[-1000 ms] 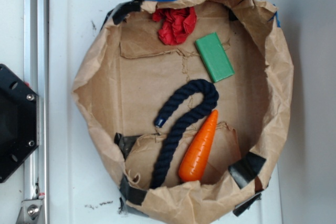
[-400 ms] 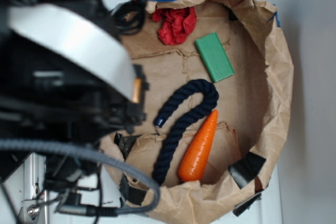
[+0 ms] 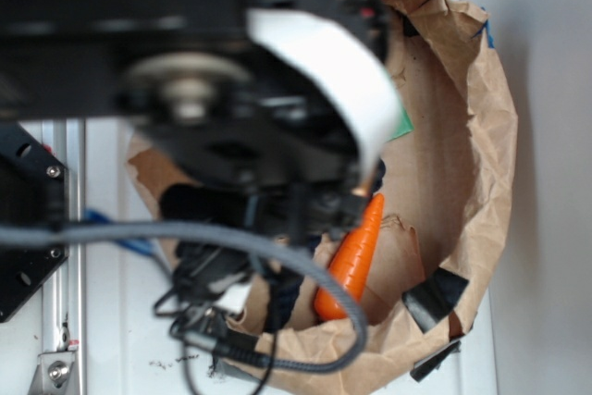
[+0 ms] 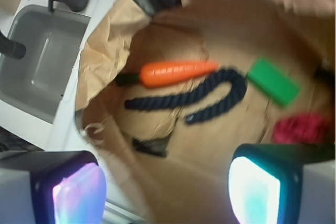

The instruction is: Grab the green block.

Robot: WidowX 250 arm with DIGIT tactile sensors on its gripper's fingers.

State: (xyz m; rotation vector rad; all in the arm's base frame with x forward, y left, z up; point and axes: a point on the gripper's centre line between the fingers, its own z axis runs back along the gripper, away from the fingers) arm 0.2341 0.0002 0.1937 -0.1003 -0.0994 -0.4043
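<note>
1. Gripper [image 4: 167,192] fingers [image 4: 79,192] stand wide apart with nothing between them, as the wrist view shows at its lower edge; the pads glow with reflected light.
2. Ahead of the hand and off toward its right finger lies the block [image 4: 273,81], flat on the brown paper floor of the bag [image 4: 100,61], well apart from the fingertips. In the exterior view the arm covers nearly all of it; only a green corner [image 3: 403,125] peeps out past the arm.
3. Just nearer the hand than the block on that same side sits the red cloth [image 4: 304,128], close by, but whether it touches cannot be told through the blur. The rope [image 4: 194,98] curls ahead of the hand's middle, its bend ending just beside the block's near end, and the carrot [image 4: 176,73] lies past the rope, farther from the hand.
4. How the block should handle (a judgement only): it looks like a rigid, smooth slab, probably light, so it will not give under the pads and could slip or pivot if pinched off-centre.
5. Best hold, likely: across the narrow width at mid-length, pads on the two long side faces, wrist turned so the fingers straddle the slab squarely.
6. Risks seem to be catching the rope's bend or the cloth under a finger, and pressing into the soft, crumpled paper.
</note>
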